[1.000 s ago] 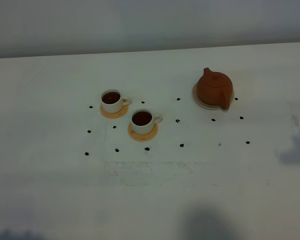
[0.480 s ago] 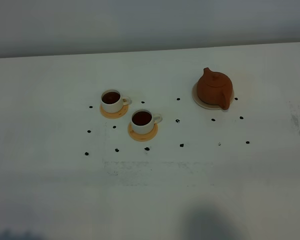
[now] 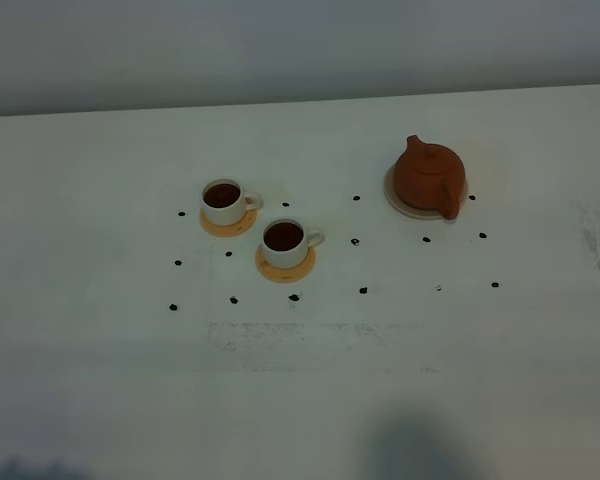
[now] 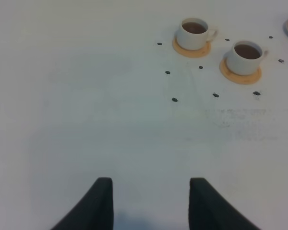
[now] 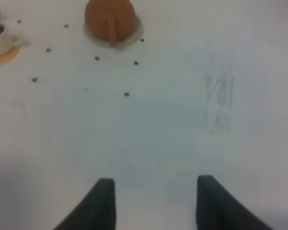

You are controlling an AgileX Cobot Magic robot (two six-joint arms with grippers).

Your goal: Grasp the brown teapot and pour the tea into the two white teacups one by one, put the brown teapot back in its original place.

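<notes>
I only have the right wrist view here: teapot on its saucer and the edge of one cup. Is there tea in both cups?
Observer: Yes. In the exterior high view both white teacups hold dark tea.
Operator: Are they standing on anything?
Observer: Each stands on its own orange-tan coaster.
Operator: Where is the left gripper?
Observer: The left wrist view shows the left gripper open with nothing between its fingers, well apart from the cups.
Operator: Which way does the teapot's spout point?
Observer: The brown teapot has its spout toward the table's far edge, handle toward the near edge.
</notes>
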